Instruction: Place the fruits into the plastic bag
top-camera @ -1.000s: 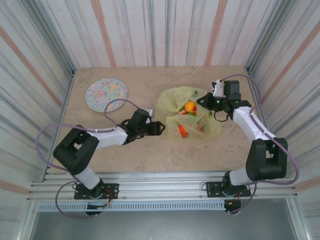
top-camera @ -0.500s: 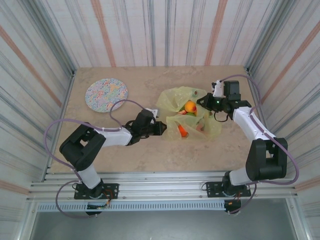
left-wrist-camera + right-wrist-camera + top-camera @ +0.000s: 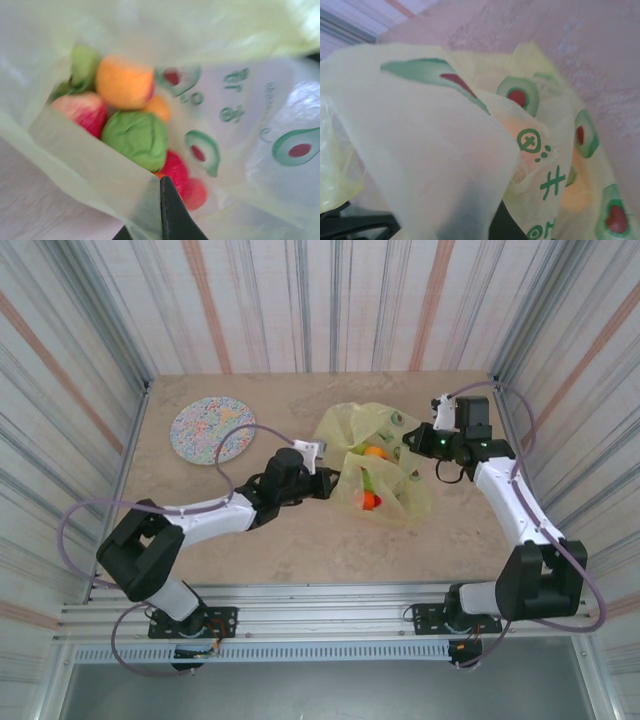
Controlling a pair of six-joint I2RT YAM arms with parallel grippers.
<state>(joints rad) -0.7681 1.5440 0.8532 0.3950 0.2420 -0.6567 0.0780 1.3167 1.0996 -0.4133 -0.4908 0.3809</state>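
Observation:
The yellow-green plastic bag (image 3: 392, 480) printed with avocado halves stands bunched at the table's middle right, its mouth held up between my two grippers. My left gripper (image 3: 336, 483) is shut on the bag's left rim; in the left wrist view the film is pinched at the fingertips (image 3: 172, 212). Inside the bag lie several fruits: a green one (image 3: 135, 137), an orange one (image 3: 124, 82), a red apple (image 3: 82, 111) and a red one (image 3: 176, 169). My right gripper (image 3: 415, 440) is shut on the right rim, and bag film (image 3: 430, 150) drapes over its jaws.
The round speckled plate (image 3: 213, 429) lies at the back left, with no fruit on it. Striped walls close the table on three sides. Bare tabletop (image 3: 300, 540) stretches in front of the bag.
My left gripper has slid right and risen with the bag's left rim. The right gripper has lifted its rim too. The bag has bunched up taller and the fruits have shifted inside.

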